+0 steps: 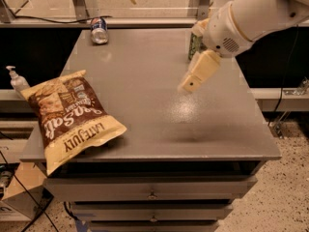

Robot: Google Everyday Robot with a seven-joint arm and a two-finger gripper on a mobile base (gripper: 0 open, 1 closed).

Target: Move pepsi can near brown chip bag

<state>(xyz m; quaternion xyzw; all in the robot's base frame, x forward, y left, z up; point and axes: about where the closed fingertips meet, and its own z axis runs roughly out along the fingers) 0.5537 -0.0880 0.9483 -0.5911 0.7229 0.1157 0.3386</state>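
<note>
The pepsi can (99,30) is small and blue with silver ends. It lies on its side at the back left of the grey table (145,81). The brown chip bag (72,115) lies flat at the front left corner and overhangs the edge a little. My gripper (192,84) hangs above the table right of centre, pointing down and to the left. It holds nothing that I can see. It is far from the pepsi can and well right of the bag.
A green can (194,45) stands at the back right, mostly hidden behind my arm (241,21). A pump bottle (17,79) stands off the table's left side. Drawers (152,190) sit under the tabletop.
</note>
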